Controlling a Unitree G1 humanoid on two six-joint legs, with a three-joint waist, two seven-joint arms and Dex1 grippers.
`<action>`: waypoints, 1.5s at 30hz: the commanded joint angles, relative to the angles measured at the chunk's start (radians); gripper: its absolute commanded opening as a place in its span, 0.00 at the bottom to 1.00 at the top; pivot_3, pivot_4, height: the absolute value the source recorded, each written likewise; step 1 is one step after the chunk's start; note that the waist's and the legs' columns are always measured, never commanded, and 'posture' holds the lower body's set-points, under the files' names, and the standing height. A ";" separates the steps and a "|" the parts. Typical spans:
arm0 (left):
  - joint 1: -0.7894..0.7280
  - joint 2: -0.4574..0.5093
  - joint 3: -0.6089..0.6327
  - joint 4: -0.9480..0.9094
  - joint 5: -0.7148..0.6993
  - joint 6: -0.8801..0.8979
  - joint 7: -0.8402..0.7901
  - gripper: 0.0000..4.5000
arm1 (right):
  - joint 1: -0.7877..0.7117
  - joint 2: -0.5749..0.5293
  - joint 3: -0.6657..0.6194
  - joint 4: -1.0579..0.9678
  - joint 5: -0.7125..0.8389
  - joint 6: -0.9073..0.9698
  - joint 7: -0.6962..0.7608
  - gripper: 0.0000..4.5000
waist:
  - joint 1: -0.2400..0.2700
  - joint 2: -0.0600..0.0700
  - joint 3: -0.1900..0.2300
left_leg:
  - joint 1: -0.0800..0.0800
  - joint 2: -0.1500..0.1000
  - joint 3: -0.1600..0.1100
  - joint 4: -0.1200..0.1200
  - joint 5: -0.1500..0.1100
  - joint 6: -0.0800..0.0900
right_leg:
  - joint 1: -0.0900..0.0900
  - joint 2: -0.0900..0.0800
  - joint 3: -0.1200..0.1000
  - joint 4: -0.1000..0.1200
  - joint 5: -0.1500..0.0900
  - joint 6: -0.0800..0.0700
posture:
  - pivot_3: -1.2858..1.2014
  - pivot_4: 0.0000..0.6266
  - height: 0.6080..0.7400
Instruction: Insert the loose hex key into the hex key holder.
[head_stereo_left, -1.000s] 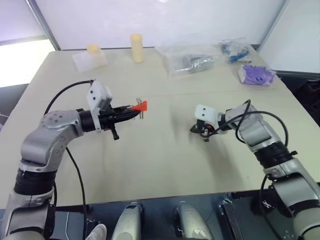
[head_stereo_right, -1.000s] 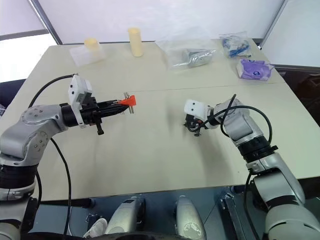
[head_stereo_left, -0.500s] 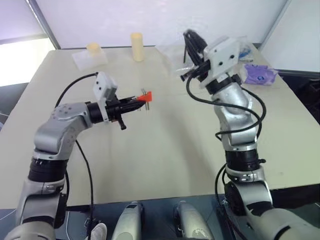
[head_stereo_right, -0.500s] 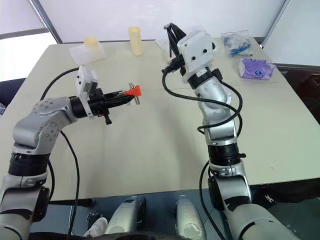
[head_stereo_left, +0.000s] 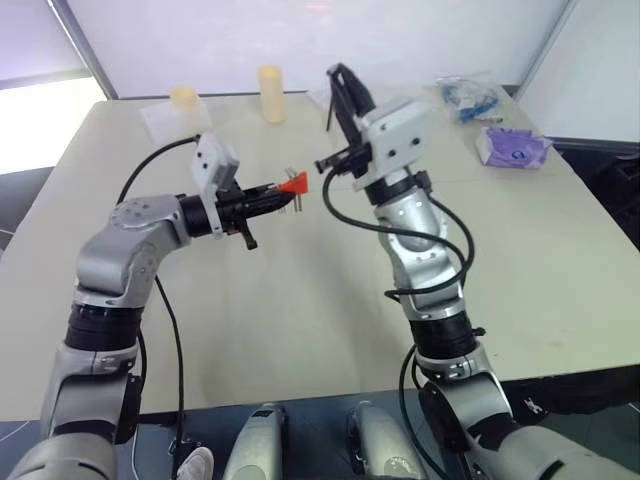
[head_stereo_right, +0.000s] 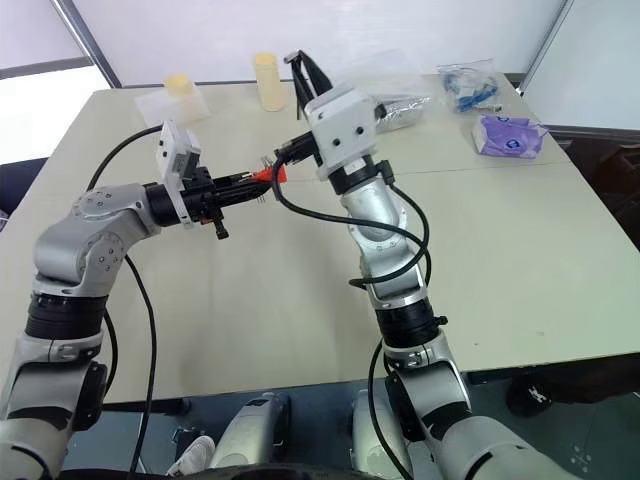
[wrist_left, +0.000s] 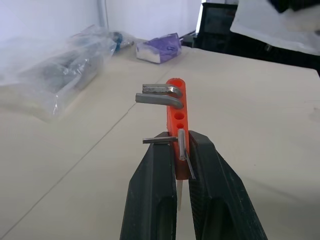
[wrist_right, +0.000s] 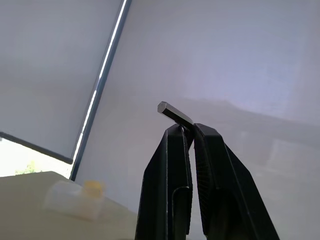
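Two robot arms reach over a beige counter (head_stereo_left: 300, 300). The left end effector (wrist_left: 177, 150) is clamped on one red hex key holder (wrist_left: 176, 112) carrying four short grey keys, held level above the counter. The right end effector (wrist_right: 189, 131), raised and tilted upward, pinches one loose hex key (wrist_right: 174, 113). At the counter's far edge stand two yellow cylinders (head_stereo_left: 271, 93), three clear plastic bags (head_stereo_left: 395, 118) and one purple packet (head_stereo_left: 512, 147).

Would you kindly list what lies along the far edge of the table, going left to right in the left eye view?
Clear bag with a yellow piece → yellow cylinder → clear bag with a silver tool → bag with blue items → purple packet.
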 joint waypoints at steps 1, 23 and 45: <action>-0.030 0.013 0.037 -0.031 -0.016 0.000 0.005 0.00 | 0.018 0.010 0.036 -0.006 -0.003 -0.049 0.016 0.01 | 0.000 0.000 0.000 | 0.000 0.000 0.000 0.000 0.000 0.000 | 0.000 0.000 0.000 0.000 0.000 0.000 | 0.52 0.24 1.00; -0.035 0.006 0.031 -0.055 -0.030 0.005 0.014 0.00 | 0.053 -0.003 0.064 -0.019 -0.012 -0.048 0.043 0.01 | 0.000 0.000 0.000 | 0.000 0.000 0.000 0.000 0.000 0.000 | 0.000 0.000 0.000 0.000 0.000 0.000 | 0.52 0.24 1.00; -0.019 0.001 0.027 -0.051 -0.025 -0.015 0.016 0.00 | 0.026 -0.029 0.042 -0.014 -0.019 -0.039 0.047 0.01 | 0.000 0.000 0.000 | 0.000 0.000 0.000 0.000 0.000 0.000 | 0.000 0.000 0.000 0.000 0.000 0.000 | 0.52 0.24 1.00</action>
